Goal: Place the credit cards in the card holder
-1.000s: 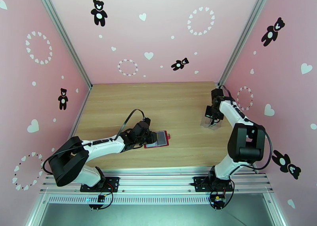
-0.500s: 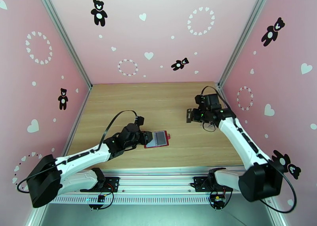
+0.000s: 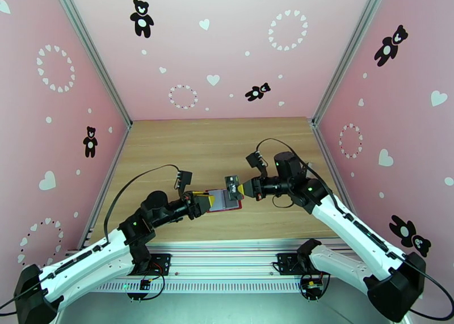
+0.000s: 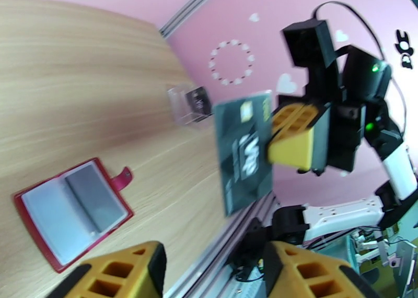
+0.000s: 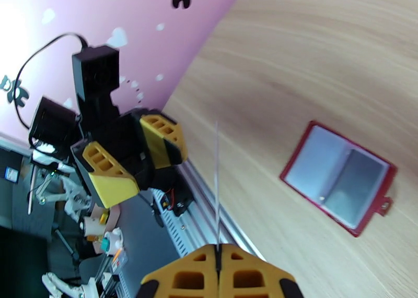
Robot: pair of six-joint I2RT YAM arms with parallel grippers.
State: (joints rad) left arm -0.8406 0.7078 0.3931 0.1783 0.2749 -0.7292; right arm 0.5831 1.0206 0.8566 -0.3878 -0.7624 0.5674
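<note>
Over the open card holder [image 3: 223, 201], your right jaws pinch a dark credit card [image 3: 231, 185] by one long edge, long axis crossing them. Holder lies flat mid-worktop [image 3: 170, 149], red, grey pockets up, tab pointing right. Left jaws spread beside it.

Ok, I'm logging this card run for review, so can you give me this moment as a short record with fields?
right gripper: fingers shut on a dark credit card, held off the table
left gripper: fingers open, empty, facing the card
card holder: lying open on the wooden table, grey pockets up, snap tab sticking out
card and holder: apart; the card is not yet in a pocket
clear case: on the table beyond the holder, something dark inside
</note>
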